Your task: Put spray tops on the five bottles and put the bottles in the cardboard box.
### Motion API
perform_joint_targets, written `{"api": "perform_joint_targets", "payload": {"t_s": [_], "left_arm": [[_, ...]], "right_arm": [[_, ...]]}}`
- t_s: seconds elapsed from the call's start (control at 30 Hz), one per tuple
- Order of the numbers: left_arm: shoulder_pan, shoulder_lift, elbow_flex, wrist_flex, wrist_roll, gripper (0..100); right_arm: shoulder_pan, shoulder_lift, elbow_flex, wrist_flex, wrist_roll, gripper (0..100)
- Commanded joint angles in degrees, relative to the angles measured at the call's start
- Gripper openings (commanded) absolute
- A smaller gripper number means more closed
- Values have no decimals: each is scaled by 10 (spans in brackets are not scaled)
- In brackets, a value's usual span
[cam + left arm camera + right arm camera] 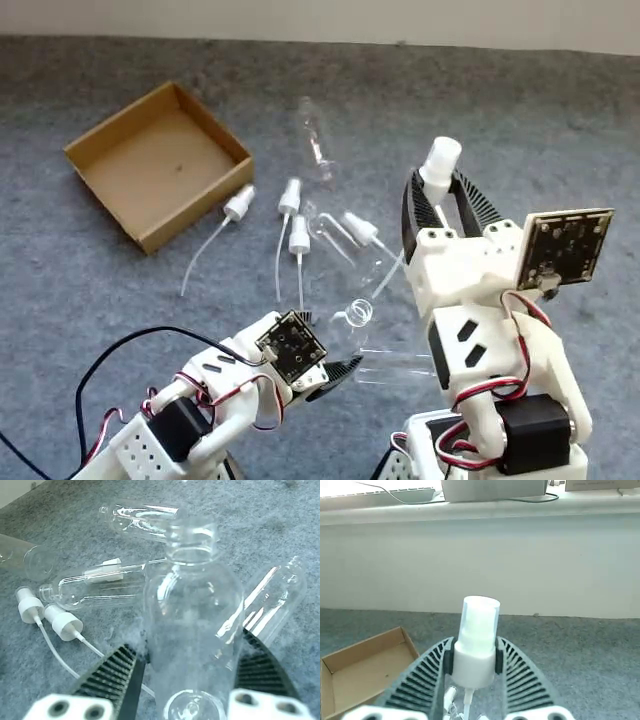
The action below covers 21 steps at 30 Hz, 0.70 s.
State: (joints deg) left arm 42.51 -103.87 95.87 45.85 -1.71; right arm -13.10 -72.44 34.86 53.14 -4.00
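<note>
Here, in the high view, the cardboard box (100,150) sits empty at ten o'clock on the table (560,120). Loose spray tops (290,195) lie near centre, and a spare bottle (313,135) lies at twelve o'clock. The right gripper (438,190) stands at two o'clock and the left gripper (335,372) at six o'clock.

In the left wrist view, the jaws are closed on the body of the held bottle (190,605). Its open mouth points away, apparently presented for capping.

In the right wrist view, the jaws pinch the held spray top (479,625) at its collar. Its nozzle is up and its dip tube (468,700) hangs free, presumably so it can enter a neck.
</note>
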Motion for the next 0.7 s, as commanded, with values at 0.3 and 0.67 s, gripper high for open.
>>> {"api": "perform_joint_targets", "payload": {"t_s": [0.3,0.67], "left_arm": [[-5,-3,13,2,2,151],[-5,-3,13,2,2,151]], "right_arm": [[-6,0,54,-22,8,5],[-6,0,-2,-22,8,5]]}}
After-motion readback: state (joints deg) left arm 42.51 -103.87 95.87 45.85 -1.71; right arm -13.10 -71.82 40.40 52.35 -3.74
